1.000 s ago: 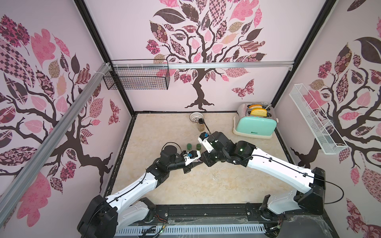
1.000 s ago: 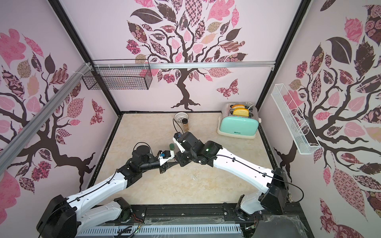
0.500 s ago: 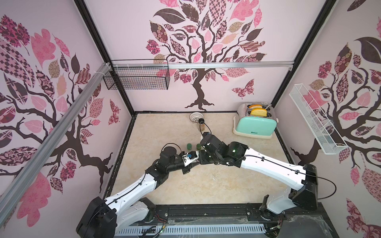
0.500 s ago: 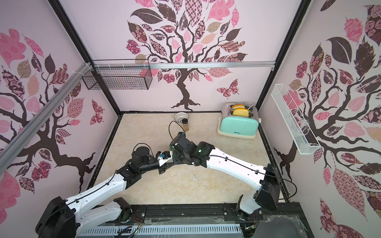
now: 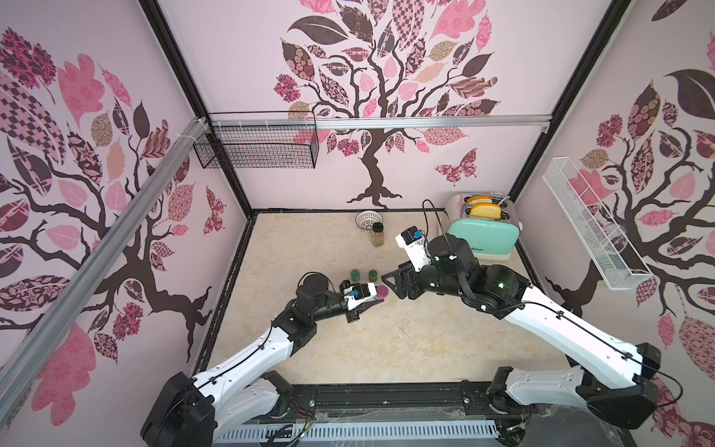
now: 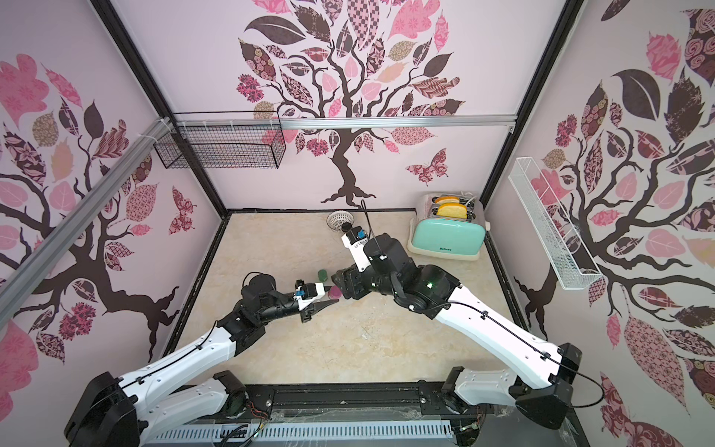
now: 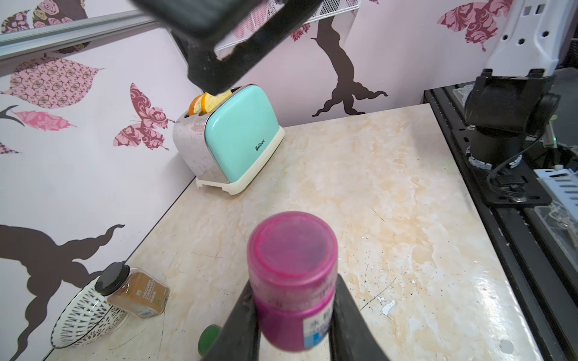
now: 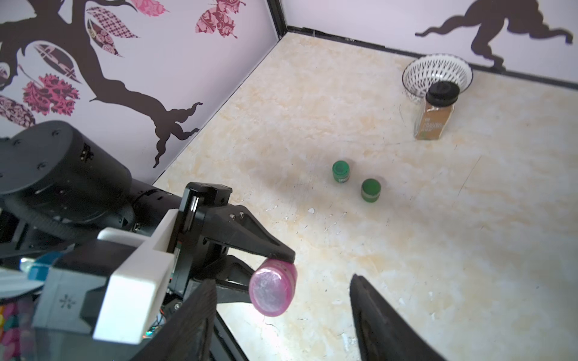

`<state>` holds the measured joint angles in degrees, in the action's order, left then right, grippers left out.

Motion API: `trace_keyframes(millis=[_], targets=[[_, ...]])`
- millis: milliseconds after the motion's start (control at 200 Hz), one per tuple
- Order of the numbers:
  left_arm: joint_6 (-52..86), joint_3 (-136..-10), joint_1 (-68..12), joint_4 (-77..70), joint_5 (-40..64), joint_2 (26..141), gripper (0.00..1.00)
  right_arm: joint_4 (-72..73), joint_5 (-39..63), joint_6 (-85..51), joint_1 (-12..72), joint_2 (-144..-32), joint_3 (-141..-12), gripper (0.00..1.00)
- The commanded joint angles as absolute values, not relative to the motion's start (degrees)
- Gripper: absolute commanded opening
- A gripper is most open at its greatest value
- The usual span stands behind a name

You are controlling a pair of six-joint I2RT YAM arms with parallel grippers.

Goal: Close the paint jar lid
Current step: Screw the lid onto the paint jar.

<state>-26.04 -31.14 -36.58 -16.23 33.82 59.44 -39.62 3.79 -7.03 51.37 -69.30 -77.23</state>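
Above the counter [image 5: 387, 348], the right fingers [image 8: 378, 315] have just spread and backed away; the left fingers [image 7: 347, 315] still pinch the magenta paint jar [image 7: 294, 309] aloft, its lid [image 7: 292, 247] seated on top. That release suggests the lid is tightened and closing is about done.

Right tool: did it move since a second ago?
Yes. The right tool has backed away from the pink paint jar, toward the mint toaster, and it is open now.

right tool [image 8: 282, 279] opened, backed off pink jar [image 7: 292, 268]
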Motion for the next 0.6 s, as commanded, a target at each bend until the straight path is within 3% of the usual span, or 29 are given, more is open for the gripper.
trace_keyframes(millis=[0, 235, 595], targets=[[-26.55, -33.22, -36.74, -15.92, 37.53, 60.07, 0.22, -39.90, 10.90, 9.93, 51.44, -68.74, -75.35, 0.73], [-26.81, -33.75, -36.74, -14.60, 39.95, 60.97, 0.22, -45.38, 15.74, 29.99, 51.50, -69.50, -74.39, 0.70], [-26.94, -33.93, -36.74, -14.26, 40.01, 61.10, 0.22, -45.00, 16.39, 35.08, 51.63, -73.20, -75.02, 0.62]])
